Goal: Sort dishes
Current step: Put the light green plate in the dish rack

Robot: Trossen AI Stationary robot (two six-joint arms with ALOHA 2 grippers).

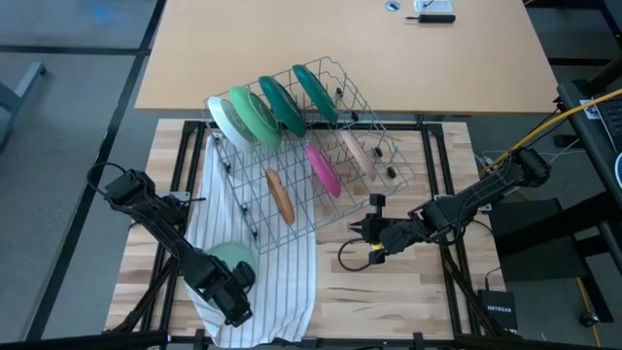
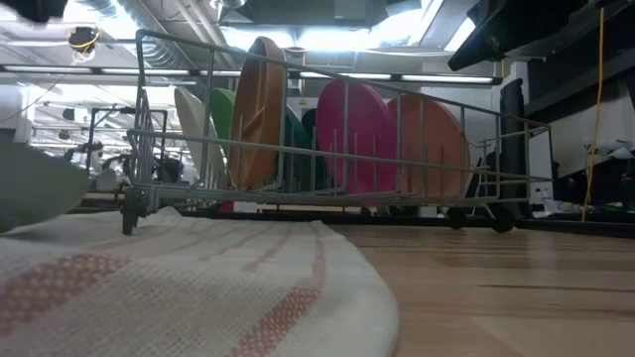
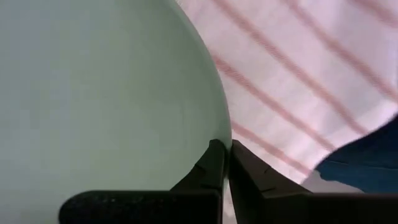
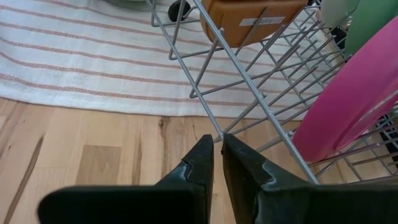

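Note:
A pale green dish [image 1: 231, 257] is over the white striped cloth [image 1: 282, 282] at the table's near left, with my left gripper [image 1: 233, 274] shut on it. In the low view its side [image 2: 30, 183] shows just above the cloth. The wire rack [image 1: 321, 126] holds the other dishes on edge: a white-faced light green one [image 1: 231, 119], dark green ones [image 1: 313, 89], a magenta one [image 1: 323, 167], a peach one [image 1: 355, 151] and a small brown-orange one [image 1: 280, 194]. My right gripper [image 1: 364, 231] is just off the rack's near edge, shut on nothing. My left gripper [image 3: 225, 149] pinches the pale green dish's rim [image 3: 219, 124] between its two fingers, coming steeply from above. The dish spreads out to one side of the fingers, over the cloth; whether any part still rests on it I cannot tell. My right gripper [image 4: 217, 142] has nothing between its fingertips. The fingers slant down from the table's right side. The rack stands on the table.
Bare wooden table [image 1: 408, 292] lies near and right of the cloth. A second, pale tabletop [image 1: 340, 49] stretches behind the rack with a small dark tool [image 1: 432, 12] on it. A black cable loop [image 1: 348, 258] lies beside my right gripper.

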